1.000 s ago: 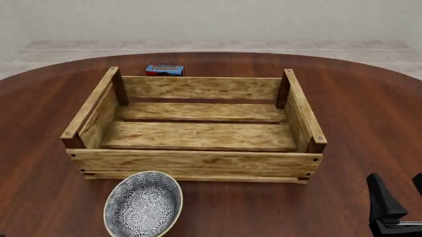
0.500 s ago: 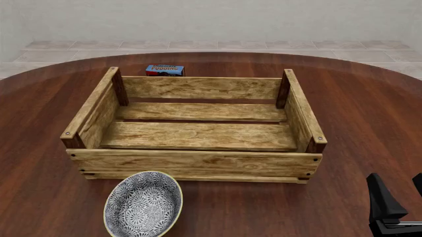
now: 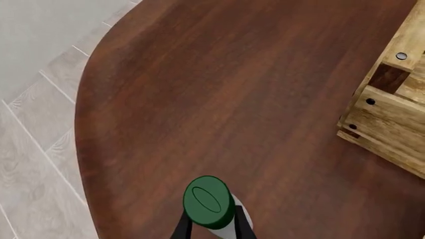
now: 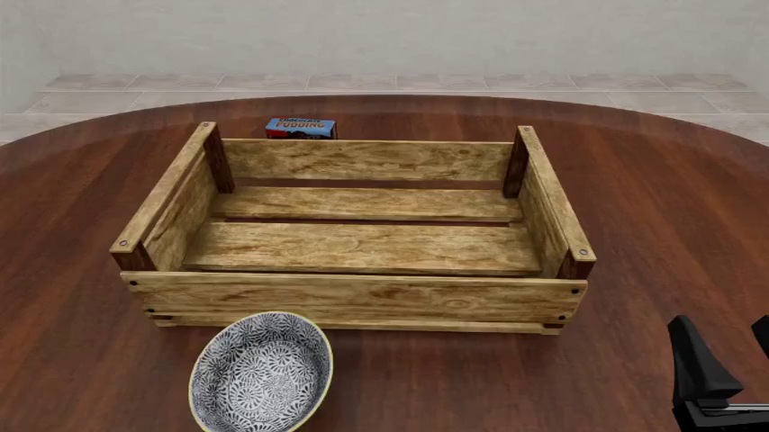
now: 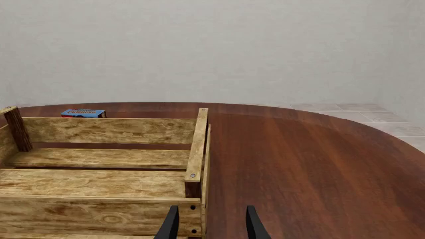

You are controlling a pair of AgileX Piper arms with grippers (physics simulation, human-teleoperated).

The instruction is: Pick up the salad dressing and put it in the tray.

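Observation:
The salad dressing [image 3: 209, 201], a white bottle with a dark green cap, shows only in the left wrist view, cap toward the camera above the dark wood table. My left gripper [image 3: 211, 225] is shut on it, with a black finger pressed against each side. Both are out of the front view. The tray [image 4: 360, 292] is a large light-wood slatted crate in the middle of the table; one corner of the tray [image 3: 391, 114] lies well away from the bottle. My right gripper [image 4: 727, 351] stands open and holds nothing by the tray's near right corner [image 5: 192, 174].
A blue-white patterned bowl [image 4: 261, 371] sits against the tray's front wall at the left. A small blue-and-red pudding box [image 4: 299, 128] stands behind the far wall. The table's curved edge [image 3: 83, 149] and the tiled floor beyond lie close to the bottle.

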